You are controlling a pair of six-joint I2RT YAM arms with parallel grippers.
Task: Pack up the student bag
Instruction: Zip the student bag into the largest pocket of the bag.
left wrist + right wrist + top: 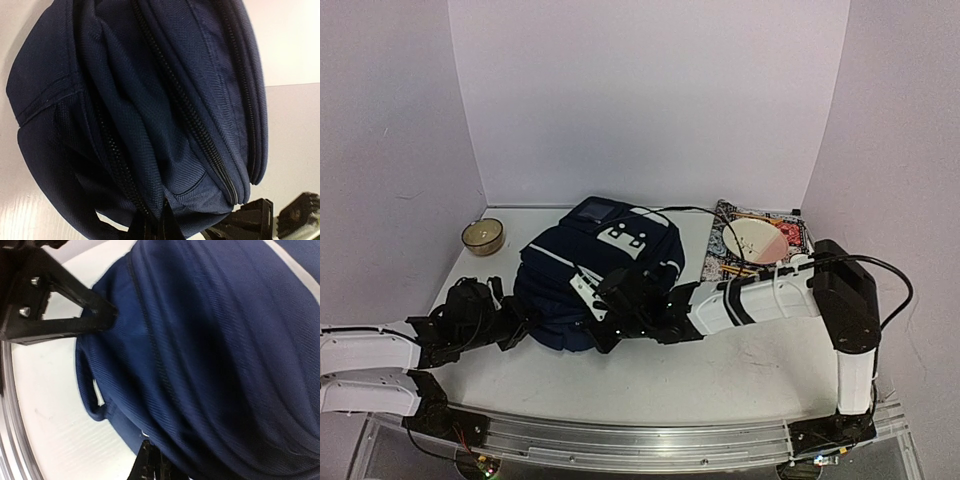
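**Both Grippers Closed at the Bag's Near End**

Top camera: the student bag [605, 265] lay in the middle of the white table [750, 370], with its white patches and buckles facing up. The left gripper [523, 325] reached in from the left and met the bag's near left edge. The right gripper [608, 318] reached across from the right to the bag's near end, just beside a white patch. A dark flat panel [598, 211] sat on the bag's far end. A small bowl [483, 236] stood well apart at the far left. A patterned flat piece [795, 238] with a pale round plate [755, 240] on it lay just beside the bag on the right.

Left wrist camera: navy cloth filled most of the frame, with zip lines running down it. The left gripper's dark fingers [150, 227] showed at the bottom edge, drawn together where a zip line ended. Whether they pinched cloth or a puller could not be told. Black parts of the right gripper showed at the lower right.

Right wrist camera: the bag filled the frame, with a fabric loop [92, 402] lying on the table at its edge. The right gripper's fingers [150, 465] were together against the bag's cloth at the bottom edge, and no grip could be made out. The left gripper's black triangular finger entered from the upper left, its tip touching the cloth.
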